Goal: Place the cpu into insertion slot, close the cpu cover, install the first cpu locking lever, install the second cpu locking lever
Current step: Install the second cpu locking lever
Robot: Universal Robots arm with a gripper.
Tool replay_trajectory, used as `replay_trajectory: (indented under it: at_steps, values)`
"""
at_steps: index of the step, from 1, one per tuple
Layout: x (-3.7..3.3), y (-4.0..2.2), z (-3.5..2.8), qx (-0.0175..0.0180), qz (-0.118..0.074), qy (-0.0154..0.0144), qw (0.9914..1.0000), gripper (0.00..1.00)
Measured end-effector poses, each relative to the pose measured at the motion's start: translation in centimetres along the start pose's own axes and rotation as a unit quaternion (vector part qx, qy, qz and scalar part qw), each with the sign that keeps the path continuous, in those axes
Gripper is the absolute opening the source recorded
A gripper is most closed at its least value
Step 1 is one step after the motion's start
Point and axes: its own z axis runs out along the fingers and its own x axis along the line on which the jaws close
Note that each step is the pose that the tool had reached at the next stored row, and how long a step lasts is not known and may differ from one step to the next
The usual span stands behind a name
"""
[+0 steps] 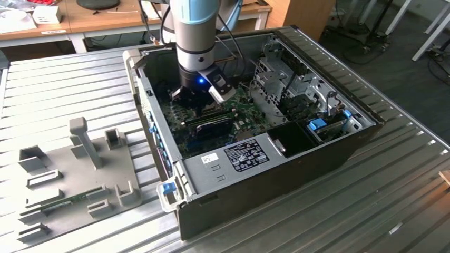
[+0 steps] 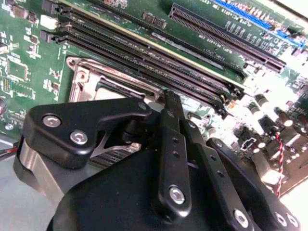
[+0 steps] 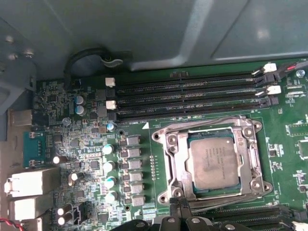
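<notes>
The cpu point(image 3: 213, 162) is seen lying in the insertion slot point(image 3: 174, 159) under the closed cpu cover point(image 3: 250, 161), on the green board point(image 3: 86, 144) directly below the gripper point(image 2: 168, 103). The gripper's fingers are together. Long black memory slots point(image 3: 187, 98) run just beside the socket.

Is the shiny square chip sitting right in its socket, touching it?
Touching. In the first wrist view the cpu lies flat inside the insertion slot, framed by the closed cpu cover, no gap showing.
</notes>
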Motion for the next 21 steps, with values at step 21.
replay_trajectory:
  at_steps: [21]
  values:
    - [0.31,-0.07,0.3,-0.0016,0.0,0.0,1.0,0.1]
